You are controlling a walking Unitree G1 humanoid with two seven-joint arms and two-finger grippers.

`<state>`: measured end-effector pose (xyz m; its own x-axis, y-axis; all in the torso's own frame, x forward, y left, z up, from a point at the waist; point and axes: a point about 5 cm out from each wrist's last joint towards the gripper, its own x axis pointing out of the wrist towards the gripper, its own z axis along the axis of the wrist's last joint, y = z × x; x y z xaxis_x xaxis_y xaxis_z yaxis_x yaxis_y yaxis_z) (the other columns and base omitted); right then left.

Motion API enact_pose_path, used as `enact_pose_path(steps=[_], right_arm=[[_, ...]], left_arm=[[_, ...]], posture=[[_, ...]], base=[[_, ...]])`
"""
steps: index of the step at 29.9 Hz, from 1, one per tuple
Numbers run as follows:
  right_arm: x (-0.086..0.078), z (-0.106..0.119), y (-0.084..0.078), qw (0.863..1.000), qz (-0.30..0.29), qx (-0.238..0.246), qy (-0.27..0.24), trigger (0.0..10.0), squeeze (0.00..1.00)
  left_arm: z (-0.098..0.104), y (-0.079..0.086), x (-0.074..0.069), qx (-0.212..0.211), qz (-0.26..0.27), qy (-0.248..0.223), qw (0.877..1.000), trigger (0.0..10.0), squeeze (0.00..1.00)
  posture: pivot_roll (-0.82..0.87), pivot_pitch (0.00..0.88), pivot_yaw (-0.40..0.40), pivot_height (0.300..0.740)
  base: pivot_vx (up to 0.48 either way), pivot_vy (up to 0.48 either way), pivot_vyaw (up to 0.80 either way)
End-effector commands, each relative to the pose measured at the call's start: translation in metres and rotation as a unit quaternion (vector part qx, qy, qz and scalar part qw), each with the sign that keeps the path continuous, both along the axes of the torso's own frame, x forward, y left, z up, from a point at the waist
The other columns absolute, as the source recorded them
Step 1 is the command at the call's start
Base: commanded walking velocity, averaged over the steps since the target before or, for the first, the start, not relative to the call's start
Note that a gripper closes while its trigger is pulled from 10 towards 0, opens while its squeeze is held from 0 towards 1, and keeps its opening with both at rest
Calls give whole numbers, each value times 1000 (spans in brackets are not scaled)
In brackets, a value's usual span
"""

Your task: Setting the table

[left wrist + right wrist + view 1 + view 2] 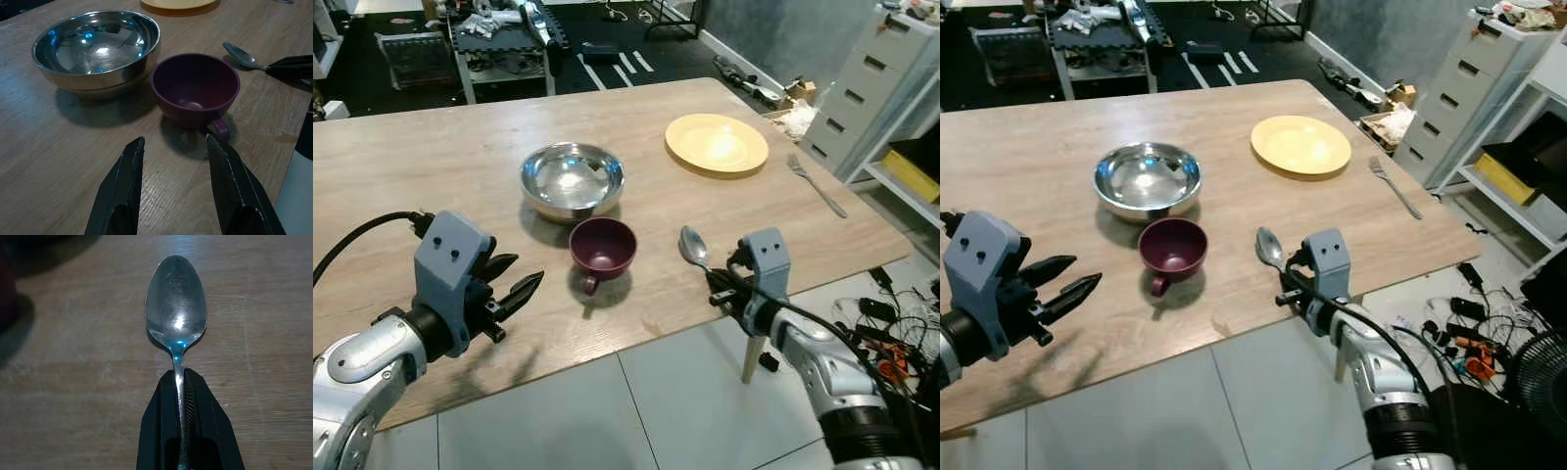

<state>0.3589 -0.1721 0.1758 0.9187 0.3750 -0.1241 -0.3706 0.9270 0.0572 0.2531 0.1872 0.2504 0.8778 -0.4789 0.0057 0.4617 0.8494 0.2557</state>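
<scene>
The robot's right gripper (pixel 181 396) is clenched on the handle of a metal spoon (pixel 176 301), its bowl pointing away from the near edge of the wooden table (pixel 431 157) just beside a maroon cup (pixel 603 247). The left gripper (pixel 173 186) hovers with fingers spread, aimed at the cup's handle side but apart from it. Beyond the cup sits a steel bowl (pixel 572 179), then a yellow plate (pixel 717 143) and a fork (pixel 818 185) near the far right edge. The likely risk: the thin handle (pinched only along a narrow line) could twist or slip between the fingers, and a swing leftward could knock the cup.
</scene>
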Motion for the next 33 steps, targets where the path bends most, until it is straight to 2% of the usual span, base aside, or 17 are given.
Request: enact_pose_path(steps=[1,2,4,8,14,15,19,24,29,30,31,32,33], right_arm=[[-2,-19,0,999,-13,20,47,3569,0],[1,-12,1,999,-22,33,33,10000,0],[6,0,4,998,-33,48,6,10000,0],[14,27,10,996,-43,47,-64,10000,0],[19,45,22,992,-39,56,-105,10000,0],[20,50,31,990,-34,65,-118,10000,0],[22,47,40,991,-31,63,-117,10000,0],[25,27,55,992,-49,55,-98,10000,0],[22,13,63,994,-45,49,-86,10000,0],[21,7,64,995,-45,49,-79,10000,769],[21,7,64,995,-45,49,-79,10000,769],[20,3,64,995,-45,55,-74,10000,1000],[20,1,64,994,-46,61,-73,10000,1000]], left_arm=[[-2,-1,-4,-1,-2,4,1000,10000,0],[-2,-1,-4,-2,-1,4,1000,10000,0],[-2,-2,-3,-2,0,4,1000,10000,0],[-1,-3,-2,-3,1,4,1000,10000,0],[0,-5,-1,-4,0,3,1000,10000,0],[0,-6,-1,-4,-1,3,1000,10000,0],[0,-7,-1,-4,-3,4,1000,10000,0],[1,-7,-2,-3,-4,5,1000,10000,0],[1,-6,-3,-2,-2,7,1000,10000,0],[0,-7,-3,-1,-2,7,1000,10000,0],[0,-7,-3,-1,-2,7,1000,10000,0],[0,-7,-3,-1,-3,8,1000,10000,0],[0,-7,-3,-1,-3,8,1000,10000,0]], posture=[[136,245,24,740],[139,248,26,740],[139,249,27,740],[141,255,31,740],[143,260,35,740],[148,263,37,740],[153,265,39,740],[173,272,42,740],[176,271,45,740],[176,271,45,740],[176,271,45,740],[176,271,45,740],[176,269,45,740]], base=[[0,0,0],[0,0,0],[0,0,0],[0,0,0],[0,0,0],[0,0,0],[0,0,0],[0,0,0],[0,0,0],[0,0,0],[0,0,0],[0,0,0],[0,0,0]])
